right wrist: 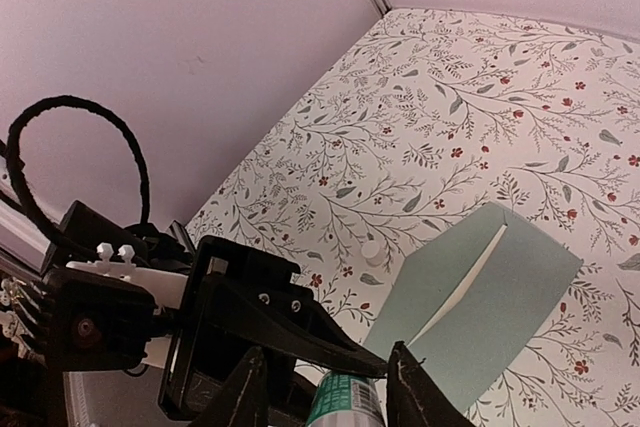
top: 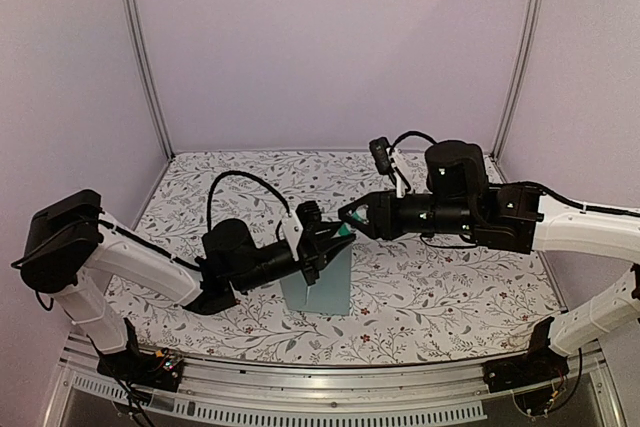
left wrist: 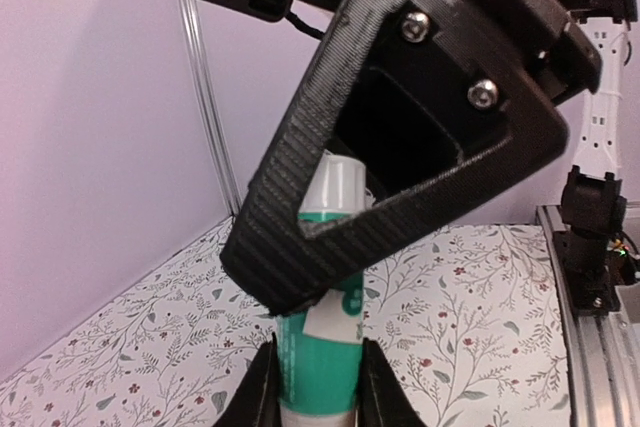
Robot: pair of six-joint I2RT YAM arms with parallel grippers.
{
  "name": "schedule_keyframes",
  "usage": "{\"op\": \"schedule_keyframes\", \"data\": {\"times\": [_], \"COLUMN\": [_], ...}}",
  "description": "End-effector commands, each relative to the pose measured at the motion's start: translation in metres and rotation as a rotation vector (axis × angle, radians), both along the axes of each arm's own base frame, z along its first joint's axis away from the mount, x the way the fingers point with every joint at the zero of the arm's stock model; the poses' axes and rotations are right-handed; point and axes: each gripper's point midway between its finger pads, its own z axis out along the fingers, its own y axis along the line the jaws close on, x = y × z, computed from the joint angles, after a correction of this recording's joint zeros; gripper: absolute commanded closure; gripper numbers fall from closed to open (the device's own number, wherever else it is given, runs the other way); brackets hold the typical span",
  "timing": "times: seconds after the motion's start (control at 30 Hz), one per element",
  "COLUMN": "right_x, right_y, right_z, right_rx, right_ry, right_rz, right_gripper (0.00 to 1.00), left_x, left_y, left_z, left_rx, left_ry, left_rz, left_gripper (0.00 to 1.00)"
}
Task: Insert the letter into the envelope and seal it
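Note:
The pale teal envelope (top: 325, 292) lies flat on the floral table just beyond the left gripper; in the right wrist view the envelope (right wrist: 490, 287) shows a thin whitish slit along its flap. The letter is out of view. My left gripper (top: 325, 247) is shut on a green-and-white glue stick (left wrist: 320, 357), holding it by its lower body above the table. My right gripper (top: 348, 215) meets it from the right. Its fingers stand open on either side of the glue stick's (right wrist: 345, 407) upper end, with a gap showing on one side.
A small white round piece (right wrist: 372, 247), perhaps a cap, lies on the floral tablecloth (top: 450, 287) beside the envelope. Lilac walls and metal frame posts (top: 140, 57) enclose the table on three sides. The two grippers are almost touching above the table's near middle.

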Motion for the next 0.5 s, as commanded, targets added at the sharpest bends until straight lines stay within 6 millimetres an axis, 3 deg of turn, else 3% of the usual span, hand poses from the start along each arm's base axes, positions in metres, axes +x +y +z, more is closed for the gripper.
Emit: {"op": "schedule_keyframes", "data": {"times": [0.0,0.2,0.27,0.3,0.4,0.47], "right_x": [0.004,0.007,0.009,0.011,0.021,0.031], "right_y": [0.003,0.004,0.003,0.002,-0.005,-0.012], "right_z": [-0.003,-0.014,-0.016,-0.017,-0.018,-0.017], "right_rx": [0.001,-0.032,-0.040,-0.046,-0.073,-0.104], "right_ry": [-0.004,0.007,0.007,0.005,-0.012,-0.030], "right_rz": [-0.020,-0.031,-0.044,-0.055,-0.123,-0.176], "right_gripper": [0.65,0.97,1.00,1.00,1.00,1.00], "left_x": [0.004,0.004,0.004,0.004,0.006,0.015], "left_y": [0.001,0.003,0.004,0.004,0.009,0.020], "left_z": [0.013,0.013,0.012,0.010,-0.009,-0.030], "left_rx": [-0.072,-0.085,-0.085,-0.079,-0.048,-0.021], "left_ry": [0.007,0.017,0.019,0.026,0.109,0.191], "left_rz": [0.007,0.010,0.009,0.009,0.014,0.060], "left_gripper": [1.00,1.00,1.00,0.96,0.53,0.45]}}
